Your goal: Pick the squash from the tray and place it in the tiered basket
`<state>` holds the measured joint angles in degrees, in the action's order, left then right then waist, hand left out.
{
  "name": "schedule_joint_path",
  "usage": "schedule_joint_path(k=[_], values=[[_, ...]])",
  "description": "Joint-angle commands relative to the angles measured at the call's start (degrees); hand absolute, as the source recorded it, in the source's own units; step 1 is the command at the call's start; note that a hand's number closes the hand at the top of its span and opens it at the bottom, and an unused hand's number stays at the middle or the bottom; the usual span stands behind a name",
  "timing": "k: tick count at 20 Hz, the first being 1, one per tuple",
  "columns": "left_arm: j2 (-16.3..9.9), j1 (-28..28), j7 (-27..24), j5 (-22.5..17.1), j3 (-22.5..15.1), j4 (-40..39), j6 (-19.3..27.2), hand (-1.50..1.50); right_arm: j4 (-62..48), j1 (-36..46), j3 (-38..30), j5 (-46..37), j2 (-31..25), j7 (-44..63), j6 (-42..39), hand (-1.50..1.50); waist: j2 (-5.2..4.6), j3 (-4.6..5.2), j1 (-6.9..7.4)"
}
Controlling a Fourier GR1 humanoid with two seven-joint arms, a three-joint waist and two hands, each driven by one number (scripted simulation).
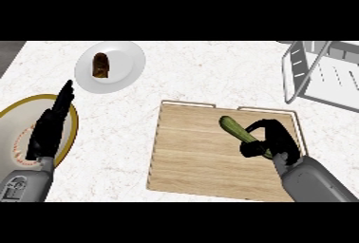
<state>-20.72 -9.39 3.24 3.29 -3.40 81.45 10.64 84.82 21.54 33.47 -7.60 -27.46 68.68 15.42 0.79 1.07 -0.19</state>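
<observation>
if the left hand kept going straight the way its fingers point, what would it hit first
Probably the white plate holding a brown item. The left hand, fingers straight, points up and slightly right from over the yellow-rimmed plate. Height is unclear, so it could pass above the rim.

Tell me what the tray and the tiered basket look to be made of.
The tray looks like wood with a matte finish: tan surface with grain lines running across it. The tiered basket looks like metal or hard plastic, I cannot tell which: pale grey, smooth, with thin bars and slotted panels.
</observation>
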Motion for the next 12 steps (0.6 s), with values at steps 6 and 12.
schedule_joint_path(k=[6, 12], values=[[-0.03, -0.51, 0.93, 0.66, 1.07, 0.65, -0.84, 0.0, 1.2, 1.08, -5.75, -3.03, 5.17, 9.1, 3.78, 1.5, -0.73, -1.02, -0.08], [0.67, 0.29, 1.75, 1.77, 0.34, 2.82, -1.17, 0.0, -2.66, 13.94, -4.46, -9.67, 7.22, -0.12, -4.0, 1.5, -0.86, -1.05, 1.07]])
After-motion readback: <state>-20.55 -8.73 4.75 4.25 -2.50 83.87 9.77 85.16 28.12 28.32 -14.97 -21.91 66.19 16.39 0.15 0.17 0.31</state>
